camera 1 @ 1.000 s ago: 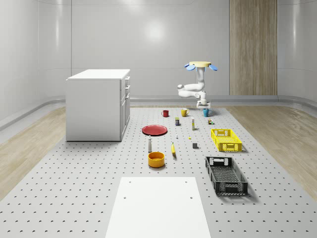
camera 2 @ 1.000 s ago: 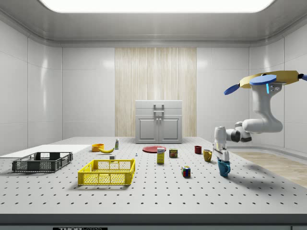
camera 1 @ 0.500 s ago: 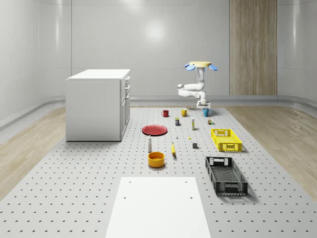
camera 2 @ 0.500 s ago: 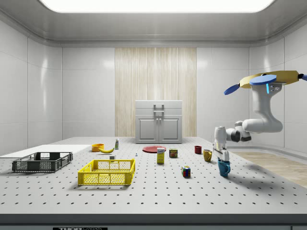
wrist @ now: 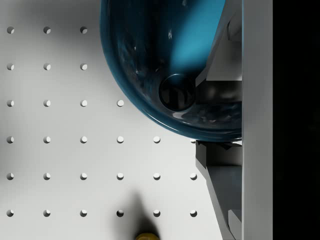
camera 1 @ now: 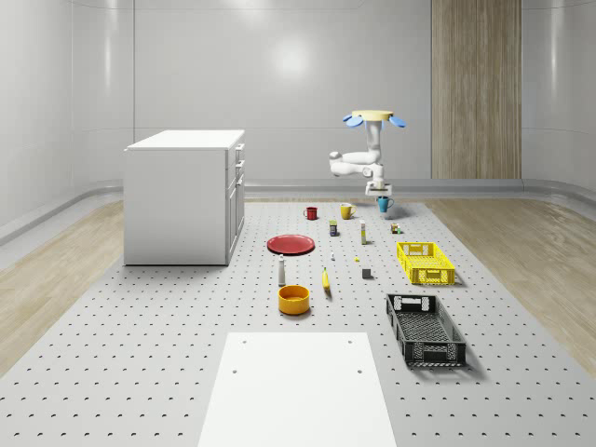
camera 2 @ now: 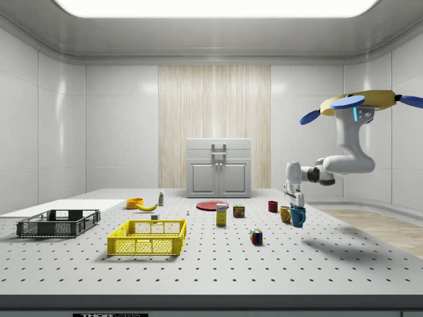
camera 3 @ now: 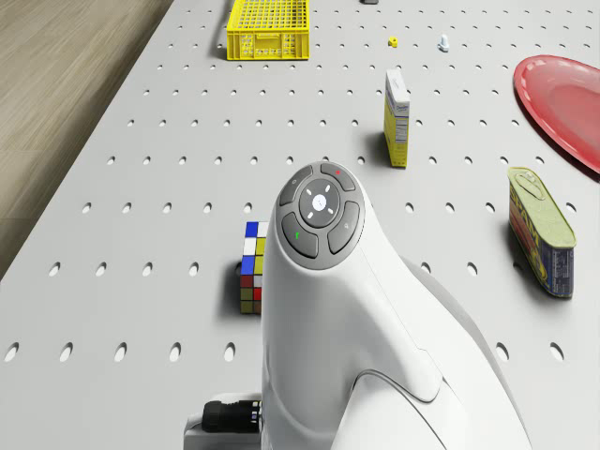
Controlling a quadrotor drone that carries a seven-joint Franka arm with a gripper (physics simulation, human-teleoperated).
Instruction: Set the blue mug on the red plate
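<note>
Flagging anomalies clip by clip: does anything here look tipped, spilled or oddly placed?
Only one thing: the blue mug hangs tilted off the table, clamped in the end effector beside the yellow mug, under the hovering drone. That fits a carry. Nothing looks spilled or damaged; the red plate lies flat.

Simulated robotics test lab, bare glossy grey wall panels (camera 1: 279,84), wide grey perforated floor plate (camera 1: 140,354), lone white drawer cabinet (camera 1: 182,196), overhead light strip (camera 2: 211,6)
</note>
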